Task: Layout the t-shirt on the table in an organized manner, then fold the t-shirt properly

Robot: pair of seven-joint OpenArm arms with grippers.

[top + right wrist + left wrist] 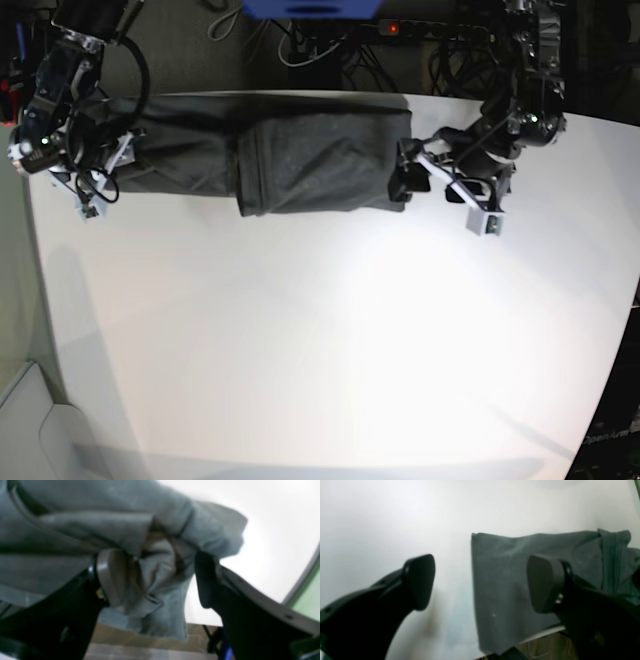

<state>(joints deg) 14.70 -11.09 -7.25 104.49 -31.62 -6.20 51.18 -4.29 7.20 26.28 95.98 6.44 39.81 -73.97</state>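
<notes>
Already folded into a long band, the shirt (270, 160) lies along the far edge of the table (320, 340), its long axis running left to right between the two arms. Its squared end sits just under the left claw (480, 582), whose pads stand apart and hold nothing; its bunched end fills the gap of the right claw (160, 577), also spread wide and not pinching. Soft, wrinkly dark grey cloth on smooth matte white

base: high, looks down on table (320, 350) | wrists: close behind claws | shared: t-shirt (300, 155)
</notes>
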